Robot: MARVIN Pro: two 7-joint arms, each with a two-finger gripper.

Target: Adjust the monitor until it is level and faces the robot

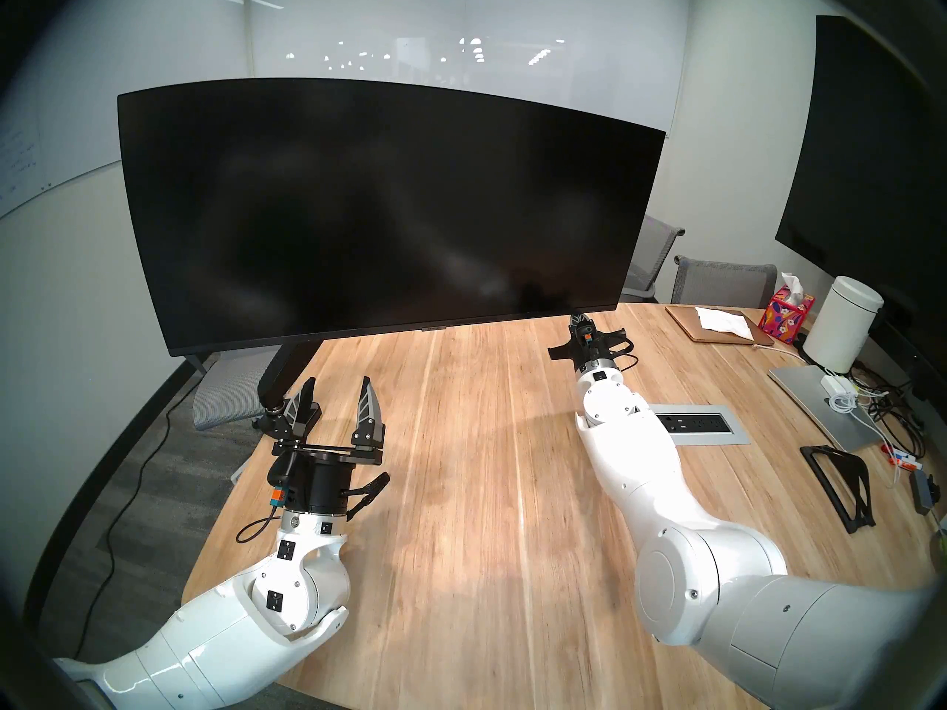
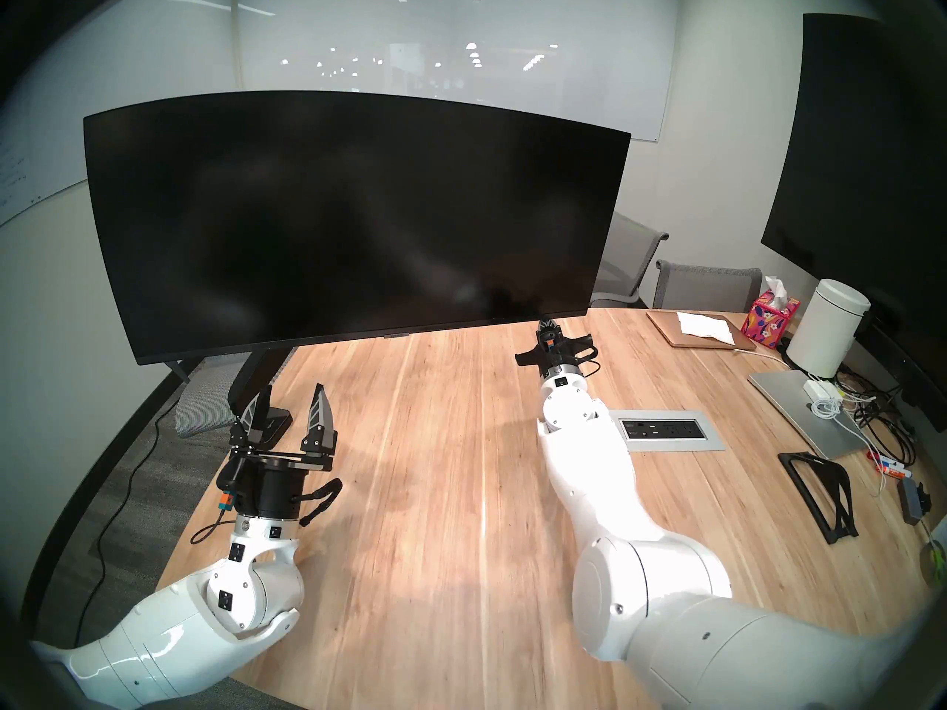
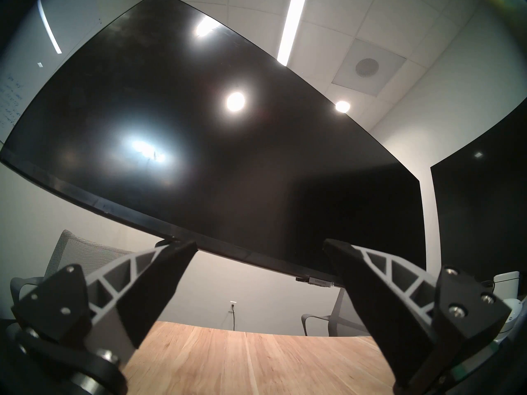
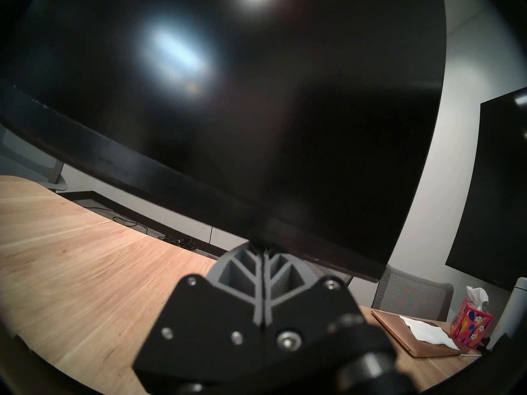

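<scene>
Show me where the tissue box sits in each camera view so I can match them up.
Head left: tissue box far right, behind the rose-gold laptop.
Head right: far right, same spot.
Left wrist: not in view.
Right wrist: bottom right.
Shared landmark: that laptop.

Even, fairly bright ceiling light fills the room; a long strip lamp (image 3: 293,24) and round recessed spots (image 3: 342,106) show in the left wrist view. All four pictures are fisheye, with a dark rim and straight edges bowed near the borders. The wide curved black monitor screen (image 3: 199,129) throws back hard white glare spots in both wrist views, one of them smeared into a bluish haze. The pale wooden desk (image 1: 461,488) carries a broad soft sheen and faint, diffuse arm shadows. In the right wrist view the close black and grey ribbed right pincer (image 4: 263,260) is out of focus, and the screen's lower edge is blurred
</scene>
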